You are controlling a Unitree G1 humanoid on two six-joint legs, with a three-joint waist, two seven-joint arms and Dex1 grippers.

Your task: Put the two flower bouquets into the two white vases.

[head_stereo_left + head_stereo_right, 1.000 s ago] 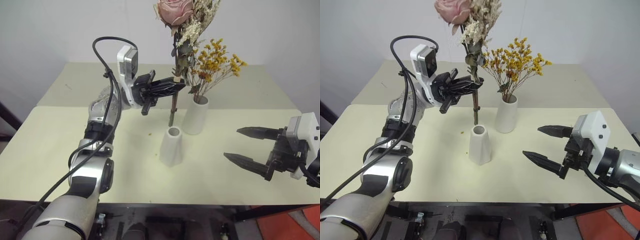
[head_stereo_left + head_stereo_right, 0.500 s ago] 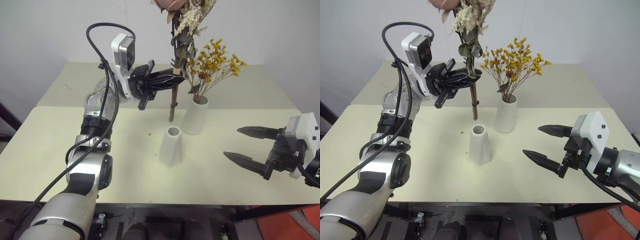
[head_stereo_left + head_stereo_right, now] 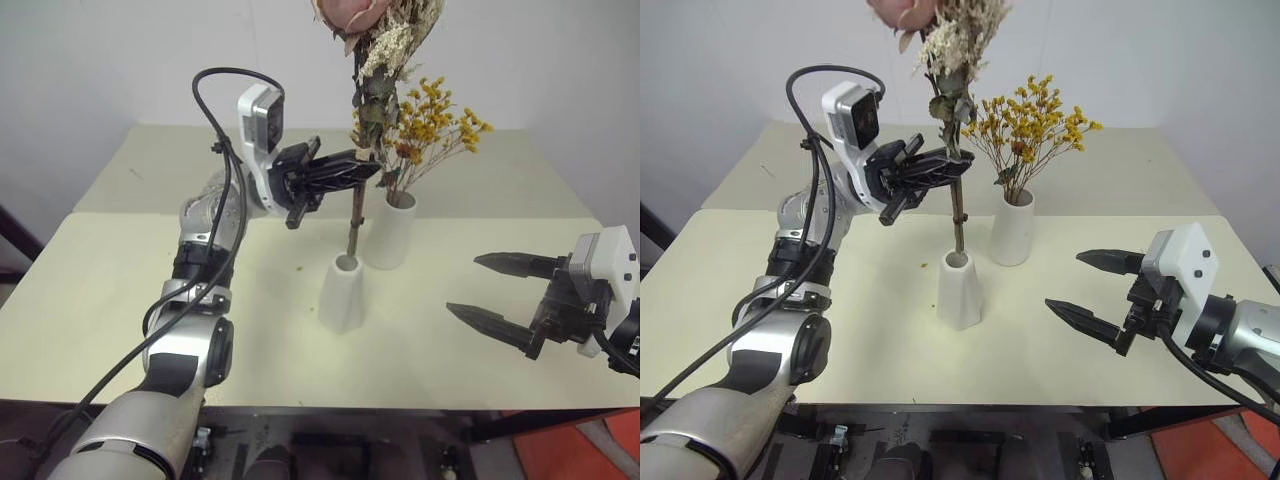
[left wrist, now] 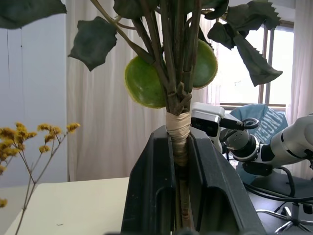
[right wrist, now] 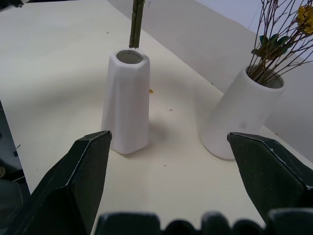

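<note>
Left gripper [image 3: 362, 170] clamped on the bound stems of the rose bouquet [image 3: 372, 60], fingers [image 4: 151, 196] pressing either side of a tan wrapping just under the green leaves. Holds the bundle upright over the middle of the cream table [image 3: 100, 300], pink rose and white sprigs at the top edge of the head views, bare stem ends pointing down. Stem tips right at the narrow mouth of the shorter tapered white vase [image 3: 342, 293]; from the right wrist view, tips sit just at the rim, at the far side of the opening; cannot tell whether they have entered.

Just beyond and to the right of that vase, about a vase's width apart, stands the taller white vase [image 3: 391, 229], holding the spray of orange-yellow dried blossoms [image 3: 432, 122] on thin brown stems, fanning up and rightward above its wide mouth. Spray close beside the rose stems, leaves overlapping in the head views.

Left arm raised from the near left, elbow bent, forearm rising toward the centre, wrist turned so the gripper points rightward and slightly up, black cable looping above it.

Right gripper [image 3: 495, 292] spread wide, holding nothing, hovering above the near right part of the table, fingers pointing leftward toward the vases, well apart from both. In its wrist view, two dark fingers [image 5: 73, 181] frame both vases.
</note>
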